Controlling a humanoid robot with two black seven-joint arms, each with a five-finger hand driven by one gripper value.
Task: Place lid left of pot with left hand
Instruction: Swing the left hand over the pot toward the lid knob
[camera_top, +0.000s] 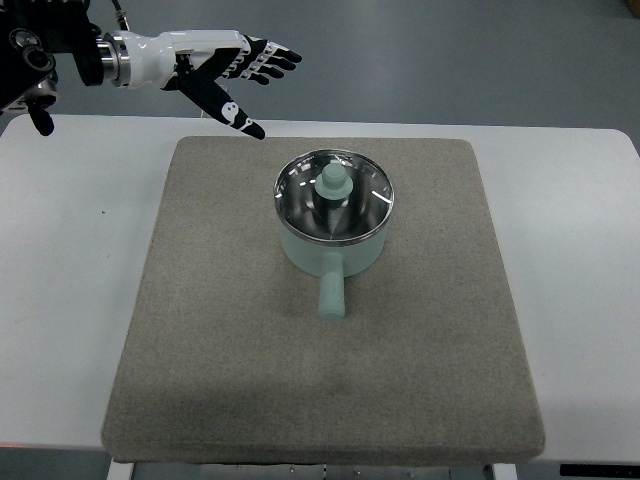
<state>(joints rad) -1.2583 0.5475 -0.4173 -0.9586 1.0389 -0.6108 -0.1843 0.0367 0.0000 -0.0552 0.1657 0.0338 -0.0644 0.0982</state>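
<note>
From the top view, a pale mint-green metal pot (333, 245) with a stubby matching handle sits a little above and right of the middle of a square grey-brown felt mat (240, 340), which lies on a white table (70, 250). The handle points toward six o'clock. A round glass lid with a steel rim and a mint-green knob (334, 193) rests squarely on the pot, closing it, the knob at its centre. The white-and-black left hand (222, 72) hovers at about eleven o'clock from the pot, well apart from it, near the table's far edge; its fingers are spread and extended toward three o'clock, the thumb angled down toward the mat's far edge, holding nothing.
</note>
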